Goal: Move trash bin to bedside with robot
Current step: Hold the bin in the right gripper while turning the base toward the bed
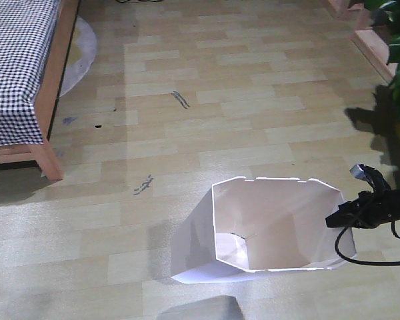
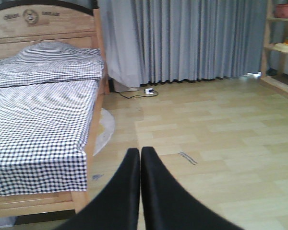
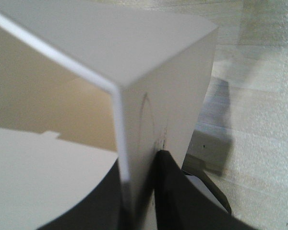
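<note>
finding 1, position. the trash bin (image 1: pixel 273 230) stands on the wood floor (image 1: pixel 220 100) in the lower right of the front view, mouth up and open toward the camera, base narrower than rim. whether the base is resting on the floor or just clear of it cannot be told.

finding 2, hands. the right gripper (image 1: pixel 347 215) is clamped on the bin's right-hand rim. the wrist view shows the thin wall pinched between the two jaws, one inside and one outside, close to a corner fold. the left gripper (image 2: pixel 140 155) holds nothing, its fingers pressed together, and it points out over open floor.

finding 3, governing relation. the bed (image 1: pixel 13 60) lies ahead and to the left of the bin, well apart, with bare floor between them. the bin's tall axis is near vertical and the grip is at the top edge, on the side away from the bed, so in my judgement travel toward the bedside pushes the bin ahead of the hand (a thin wall held at one point may flex or tip). the right arm is the only one at the bin.

finding 4, writing. the headboard (image 2: pixel 43 24) carries carved lettering and a round emblem, too blurred to read. no label shows on the bin, only a faint curved mark on its outer wall.
</note>
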### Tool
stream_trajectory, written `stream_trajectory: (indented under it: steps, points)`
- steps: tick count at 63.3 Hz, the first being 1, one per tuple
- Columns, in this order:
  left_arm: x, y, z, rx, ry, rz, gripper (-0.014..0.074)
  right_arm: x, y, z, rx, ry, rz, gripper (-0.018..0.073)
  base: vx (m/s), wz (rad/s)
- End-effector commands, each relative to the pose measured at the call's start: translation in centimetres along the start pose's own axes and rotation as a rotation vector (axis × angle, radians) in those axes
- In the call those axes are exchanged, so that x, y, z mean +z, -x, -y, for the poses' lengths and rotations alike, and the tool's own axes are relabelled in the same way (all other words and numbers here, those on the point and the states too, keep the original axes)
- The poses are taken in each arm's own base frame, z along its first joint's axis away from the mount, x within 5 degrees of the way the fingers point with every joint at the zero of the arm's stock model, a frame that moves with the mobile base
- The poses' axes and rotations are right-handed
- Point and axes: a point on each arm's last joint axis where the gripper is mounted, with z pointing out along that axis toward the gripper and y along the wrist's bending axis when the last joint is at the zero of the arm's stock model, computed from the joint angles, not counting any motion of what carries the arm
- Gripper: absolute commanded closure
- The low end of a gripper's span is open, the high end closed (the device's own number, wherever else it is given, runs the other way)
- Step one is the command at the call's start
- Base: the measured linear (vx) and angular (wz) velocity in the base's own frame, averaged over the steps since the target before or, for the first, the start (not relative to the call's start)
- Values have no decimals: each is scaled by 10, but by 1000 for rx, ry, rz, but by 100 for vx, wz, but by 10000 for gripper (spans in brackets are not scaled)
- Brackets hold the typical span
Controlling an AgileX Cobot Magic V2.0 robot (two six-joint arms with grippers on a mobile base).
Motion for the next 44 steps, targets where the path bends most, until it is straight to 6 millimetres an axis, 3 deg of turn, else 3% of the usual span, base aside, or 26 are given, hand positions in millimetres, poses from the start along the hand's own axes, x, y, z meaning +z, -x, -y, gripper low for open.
stream_trajectory:
  steps: [1,44]
  points:
    - [-2,15,1,-7,-8,102,603,-25,21,-32,-7,216,95,564,15,22]
    - [-2,15,1,-7,-8,102,603,-25,21,-32,-7,215,95,564,21,7]
